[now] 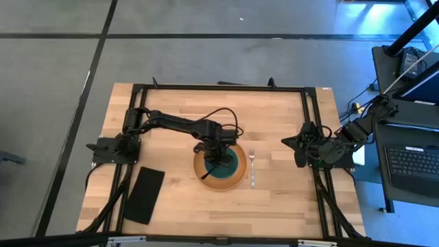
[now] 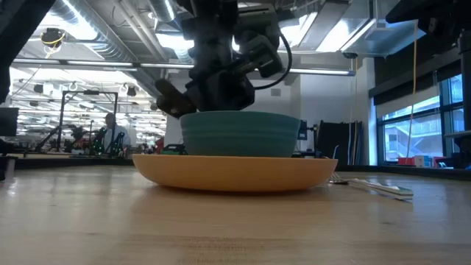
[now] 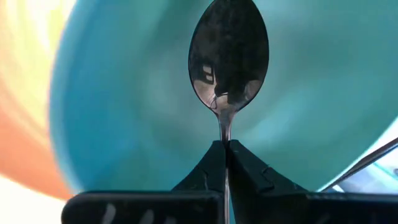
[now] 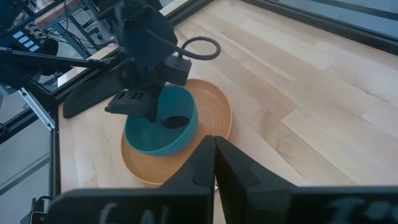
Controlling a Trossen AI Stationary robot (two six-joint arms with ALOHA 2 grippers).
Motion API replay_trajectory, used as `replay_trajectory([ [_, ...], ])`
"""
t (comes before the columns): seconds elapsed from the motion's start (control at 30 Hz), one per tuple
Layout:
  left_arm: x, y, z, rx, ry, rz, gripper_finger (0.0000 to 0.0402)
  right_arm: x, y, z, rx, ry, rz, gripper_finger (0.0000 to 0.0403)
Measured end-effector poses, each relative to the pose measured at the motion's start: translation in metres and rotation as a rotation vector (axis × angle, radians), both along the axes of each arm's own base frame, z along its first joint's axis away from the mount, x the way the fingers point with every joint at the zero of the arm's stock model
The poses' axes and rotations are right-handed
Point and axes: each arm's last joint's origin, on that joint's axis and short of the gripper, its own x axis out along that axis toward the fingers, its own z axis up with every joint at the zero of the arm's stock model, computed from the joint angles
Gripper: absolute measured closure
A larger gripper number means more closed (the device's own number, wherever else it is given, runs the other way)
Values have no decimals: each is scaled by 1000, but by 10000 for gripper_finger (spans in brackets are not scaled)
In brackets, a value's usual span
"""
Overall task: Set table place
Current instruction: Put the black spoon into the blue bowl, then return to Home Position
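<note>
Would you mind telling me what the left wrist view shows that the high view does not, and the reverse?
Only the left wrist view shows the spoon pinched by its handle in the left claw. Only the high view shows the fork beside the plate, the dark napkin, the table and the waiting right claw at the table's edge. Both show the teal bowl on the orange plate.

Light butcher-block wood table [image 1: 274, 123], black-framed edges, lies flat and level.

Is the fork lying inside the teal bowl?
No, in the high view the fork lies on the table to the right of the orange plate, outside the teal bowl.
</note>
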Motion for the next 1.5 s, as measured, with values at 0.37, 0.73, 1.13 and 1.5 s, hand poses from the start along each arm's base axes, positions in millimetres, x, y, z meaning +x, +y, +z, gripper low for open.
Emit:
replay_trajectory([
  [0.37, 7, 11, -1, 51, -85, 15, 361, 0, 0, 0, 3, -4, 0, 391],
  [0.73, 8, 22, -1, 36, -98, 56, 325, 0, 0, 0, 4, -5, 0, 391],
  [1.13, 18, 3, 97, 163, -368, -33, 336, -15, -12, 9, -95, -50, 31, 391],
  [1.5, -71, -39, 231, 474, -576, -113, 361, -42, -24, 15, 35, -57, 306, 391],
])
